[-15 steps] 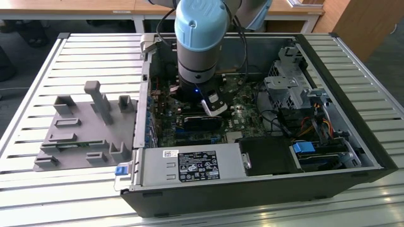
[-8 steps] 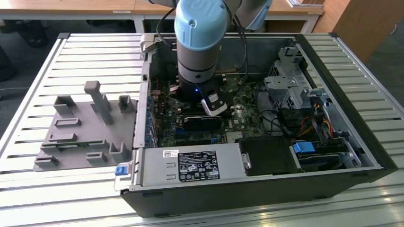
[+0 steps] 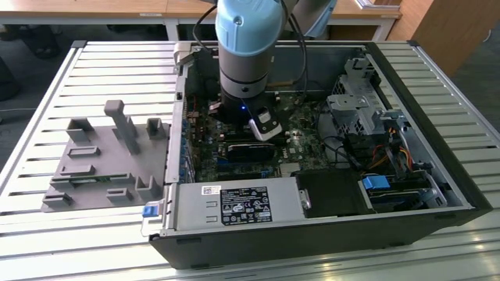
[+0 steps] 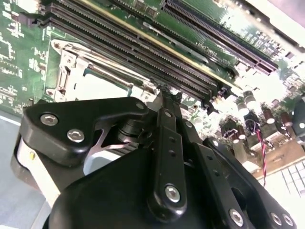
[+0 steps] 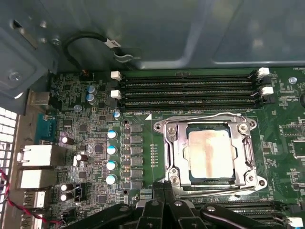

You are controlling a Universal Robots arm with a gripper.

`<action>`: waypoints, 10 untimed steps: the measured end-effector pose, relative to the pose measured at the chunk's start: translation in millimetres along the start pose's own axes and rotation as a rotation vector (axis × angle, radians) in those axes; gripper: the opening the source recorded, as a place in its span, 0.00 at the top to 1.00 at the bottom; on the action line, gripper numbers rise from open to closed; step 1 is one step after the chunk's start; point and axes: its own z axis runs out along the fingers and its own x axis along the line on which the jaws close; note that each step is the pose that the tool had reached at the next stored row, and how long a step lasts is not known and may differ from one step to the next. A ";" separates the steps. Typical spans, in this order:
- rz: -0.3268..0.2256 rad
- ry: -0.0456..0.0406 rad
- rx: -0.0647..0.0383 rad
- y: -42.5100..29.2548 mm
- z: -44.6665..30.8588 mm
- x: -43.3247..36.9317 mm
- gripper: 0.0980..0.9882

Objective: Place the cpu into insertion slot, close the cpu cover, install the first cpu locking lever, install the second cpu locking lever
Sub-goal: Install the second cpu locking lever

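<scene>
In the first wrist view the cpu lies flat in the insertion slot, its silver face tinted coppery. The cpu cover is down flat around it, and the chip shows through the window. One thin wire locking lever runs along the side towards the memory slots, another along the opposite side. I cannot tell whether they are hooked. My gripper hangs just off a corner of the socket, fingers pressed together with nothing between them. It is also seen in the second wrist view, and over the motherboard in the exterior view.
Long black memory slots lie beside the socket. In the open case, a labelled grey power box sits at the front and a metal drive cage at the exterior view's right. A grey fixture stands on the slatted table outside.
</scene>
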 end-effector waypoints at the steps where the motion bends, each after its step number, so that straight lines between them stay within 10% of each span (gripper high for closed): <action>1: 0.000 0.0000 0.000 0.3 -1.0 0.0 0.99; 10: 0.000 -0.0001 0.000 3.3 -11.4 0.0 0.99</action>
